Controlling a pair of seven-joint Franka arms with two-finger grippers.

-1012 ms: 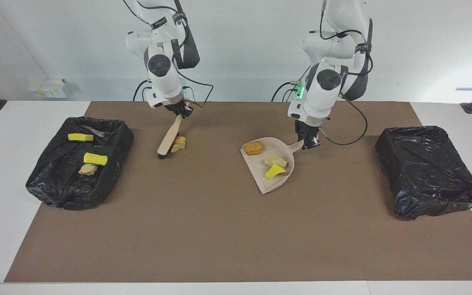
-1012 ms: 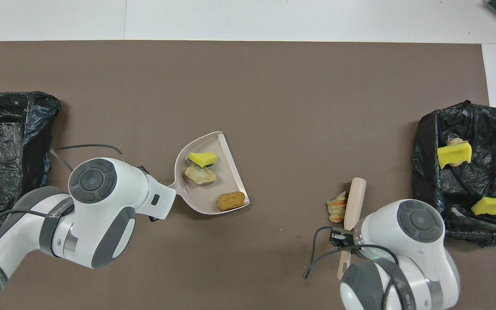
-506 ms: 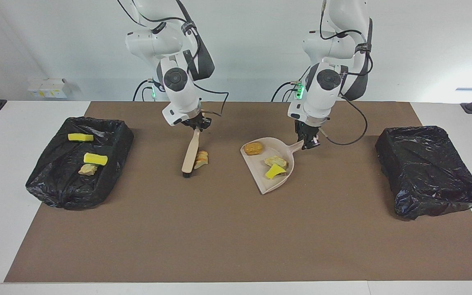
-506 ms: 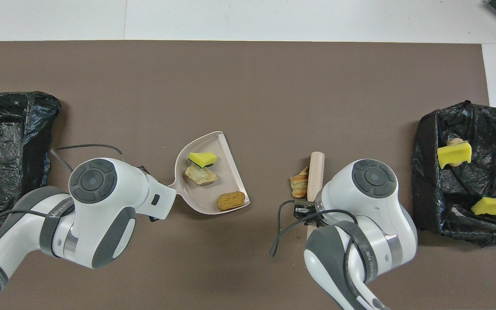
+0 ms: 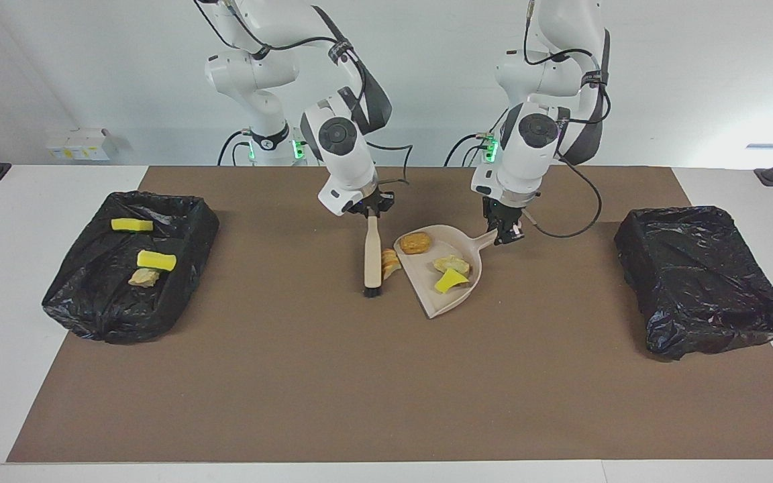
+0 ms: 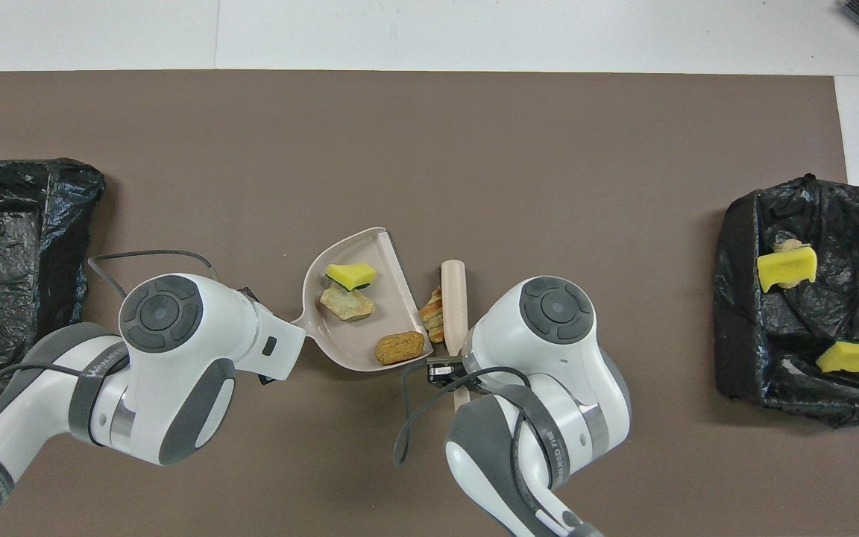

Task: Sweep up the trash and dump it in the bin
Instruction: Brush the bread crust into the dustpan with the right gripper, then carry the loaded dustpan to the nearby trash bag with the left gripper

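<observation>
— Covering most of the tabletop is a brown mat (image 5: 386,376), and near each short edge sits a black-lined bin: the bin at the right arm's end (image 5: 91,308) holds two yellow sponge bits (image 5: 156,259) and a tan chunk (image 5: 143,277); the bin at the left arm's end (image 5: 702,282) shows only its liner.

— And the middle?

— The beige dustpan (image 5: 457,298) lies at mid-table toward the robots' edge, its handle clamped in the left gripper (image 5: 508,234). In it lie an orange-brown chunk (image 5: 416,242), a tan chunk, and a green-and-yellow sponge piece (image 5: 451,280).

— The right arm?

— The right gripper (image 5: 369,208) is clenched on the brush (image 5: 372,258), bristles on the mat. A bread-like scrap (image 5: 390,263) lies between brush and dustpan lip, touching the brush.
</observation>
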